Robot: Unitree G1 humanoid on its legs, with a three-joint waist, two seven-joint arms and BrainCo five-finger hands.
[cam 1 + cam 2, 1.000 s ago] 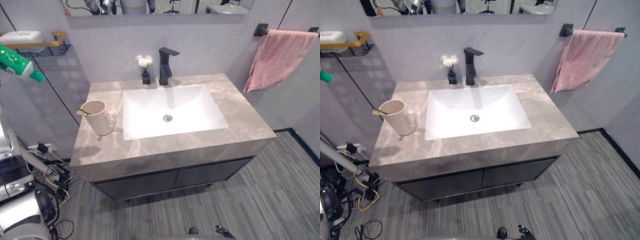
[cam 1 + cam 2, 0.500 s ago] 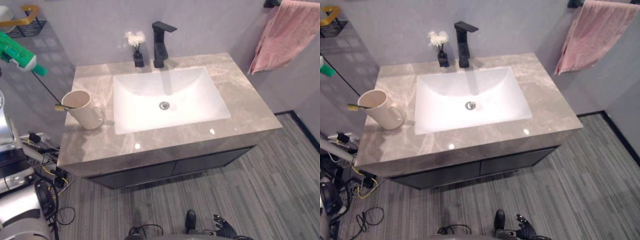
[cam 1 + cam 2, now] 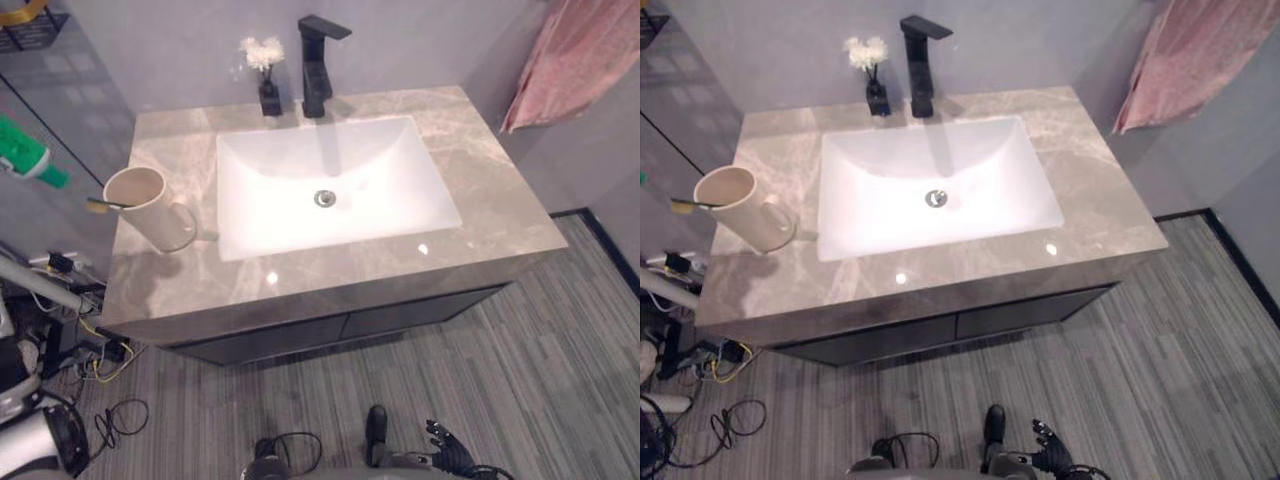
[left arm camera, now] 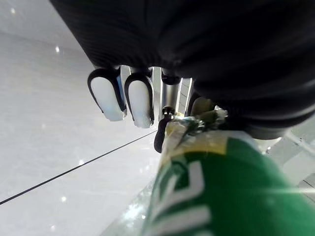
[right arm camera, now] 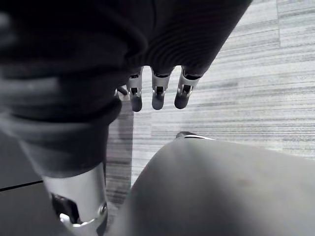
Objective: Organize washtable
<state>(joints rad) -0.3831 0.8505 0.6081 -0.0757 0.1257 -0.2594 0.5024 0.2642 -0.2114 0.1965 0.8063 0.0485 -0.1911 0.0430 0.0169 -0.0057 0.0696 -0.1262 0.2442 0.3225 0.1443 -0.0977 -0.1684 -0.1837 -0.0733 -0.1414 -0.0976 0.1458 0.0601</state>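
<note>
1. Grips a green tube [image 3: 27, 160] in the left hand [image 4: 140, 98], fingers curled round it, cap end pointing toward the counter [image 3: 490, 200]. Holds it in the air out past the counter's left end, off the stone and well apart from the mug [image 3: 150, 205].
2. Hangs the right hand [image 5: 156, 93] low above the striped floor [image 3: 520, 370], fingers loose and fairly straight, nothing in them.
3. Counted as already tidy, going by the layout:
   - mug upright on the counter's left side, just beside the sink [image 3: 330, 150], with a toothbrush [image 3: 100, 205] leaning in it and poking out over the rim;
   - small vase of white flowers [image 3: 268, 85] at the back edge, next to the black faucet [image 3: 315, 65];
   - pink towel [image 3: 580, 55] hanging on the wall to the right.
4. Nothing lying in the white basin, and no loose clutter to be seen on the stone to its right.
5. Left to do, as a judgement: bringing the tube over the counter and setting it down. Most likely into the mug with the toothbrush or flat beside it; cannot tell which from here.
6. Placed, on that reading, nearer the end of the job than the start, with one thing in hand and nothing else plainly out of place.
</note>
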